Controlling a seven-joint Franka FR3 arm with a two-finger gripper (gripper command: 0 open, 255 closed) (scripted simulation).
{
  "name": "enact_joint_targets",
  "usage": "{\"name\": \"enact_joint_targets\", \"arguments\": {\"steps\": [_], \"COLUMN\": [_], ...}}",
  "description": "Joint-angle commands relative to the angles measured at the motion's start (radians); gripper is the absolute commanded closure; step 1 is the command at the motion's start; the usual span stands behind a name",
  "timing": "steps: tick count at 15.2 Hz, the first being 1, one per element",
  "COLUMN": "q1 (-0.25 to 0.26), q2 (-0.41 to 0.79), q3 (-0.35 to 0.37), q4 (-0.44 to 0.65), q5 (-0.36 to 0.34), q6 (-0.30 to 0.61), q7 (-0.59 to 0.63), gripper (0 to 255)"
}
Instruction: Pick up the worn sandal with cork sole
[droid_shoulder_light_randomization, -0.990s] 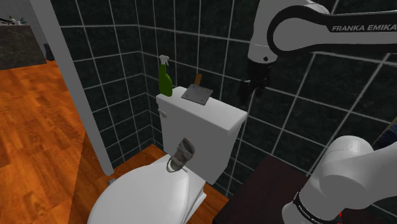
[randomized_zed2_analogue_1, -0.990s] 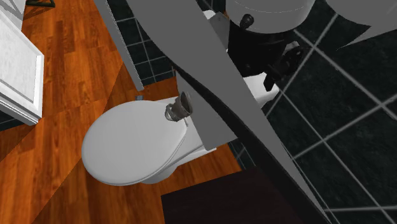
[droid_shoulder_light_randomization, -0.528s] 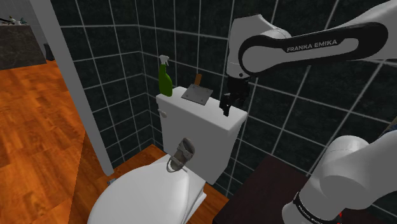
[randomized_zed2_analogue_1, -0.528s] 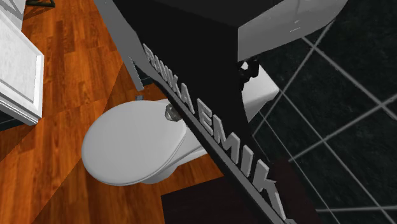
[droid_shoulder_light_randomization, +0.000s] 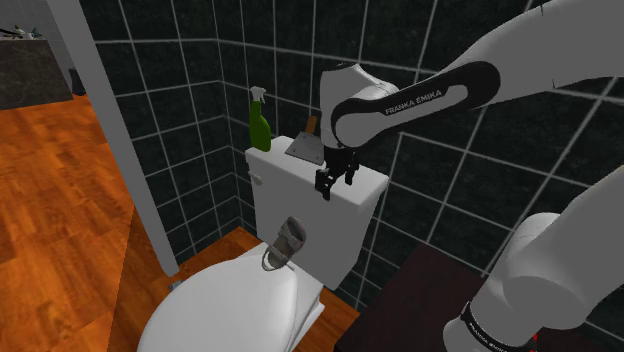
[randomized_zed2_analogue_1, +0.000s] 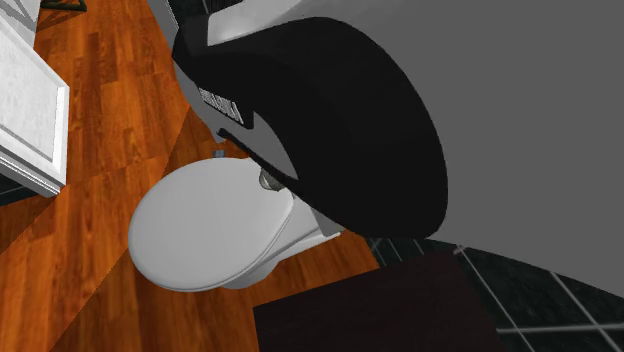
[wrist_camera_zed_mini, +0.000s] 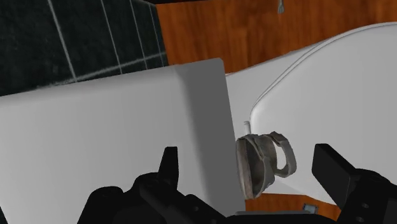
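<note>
Gripper (droid_shoulder_light_randomization: 335, 183) wide open, nothing held, hovering just over tank (droid_shoulder_light_randomization: 300, 215) top near front edge. Sandal (droid_shoulder_light_randomization: 288, 243) on rear of toilet lid (droid_shoulder_light_randomization: 225, 305), propped against tank front, below gripper, untouched. Green spray btl (droid_shoulder_light_randomization: 259, 122) on tank's far corner.

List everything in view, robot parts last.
wall: 1, dark tiles, at the back
floor: 1, orange-brown wood, shoulder view's left
toilet: 1, white, lid shut, against the wall
tank: 1, white, at the toilet's back
sandal: 1, grey, on edge on the toilet lid, by the tank
spray bottle: 1, green, on the tank
scraper: 1, grey blade with a wooden handle, flat on the tank
stand: 1, dark, shoulder view's lower right
arm: 1, white, over the tank
fingers: 2, black, open, holding nothing
</note>
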Motion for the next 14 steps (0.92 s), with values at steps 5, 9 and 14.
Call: {"name": "enact_joint_targets", "arguments": {"steps": [5,9,14], "q1": [0.009,0.022,0.049], "q2": [0.248,0.409,0.609], "q3": [0.028,0.038,0.037], "q4": [0.109,0.202,0.344], "q5": [-0.049,-0.09,-0.14], "q6": [0.106,0.149,0.177], "q7": [0.048,0.081,0.115], "gripper": [0,0,0]}}
